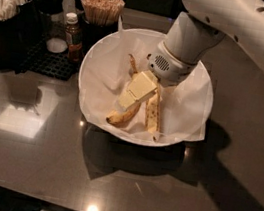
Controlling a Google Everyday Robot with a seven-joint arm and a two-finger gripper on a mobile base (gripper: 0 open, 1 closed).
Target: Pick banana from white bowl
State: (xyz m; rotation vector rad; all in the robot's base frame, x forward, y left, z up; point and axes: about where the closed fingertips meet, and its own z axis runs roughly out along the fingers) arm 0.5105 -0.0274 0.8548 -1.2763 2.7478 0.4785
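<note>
1. Plainly, the gripper [128, 99] is down inside the white bowl [95, 58], lying right over the banana [120, 118]. Whether it has clamped on the fruit I cannot tell.
2. The banana rests on the crinkled paper lining [184, 109] near the bowl's middle. Its stem points toward the far rim and its lower end pokes out beneath the gripper.
3. The arm [223, 22] slants in from the upper right, probably to clear the rim and meet the fruit across its thick middle.
4. A second banana [152, 115], slimmer and speckled, lies just beside on the right. It is a close neighbour and might get nudged.
5. The bowl stands on the dark bench [35, 161], apart from the clutter at the rear left.
6. Count:
   - two bananas
   - one bowl
   - one gripper
   - one small sauce bottle [72, 38]
   - one cup of wooden sticks [102, 8]
   - one black caddy [8, 30]
</note>
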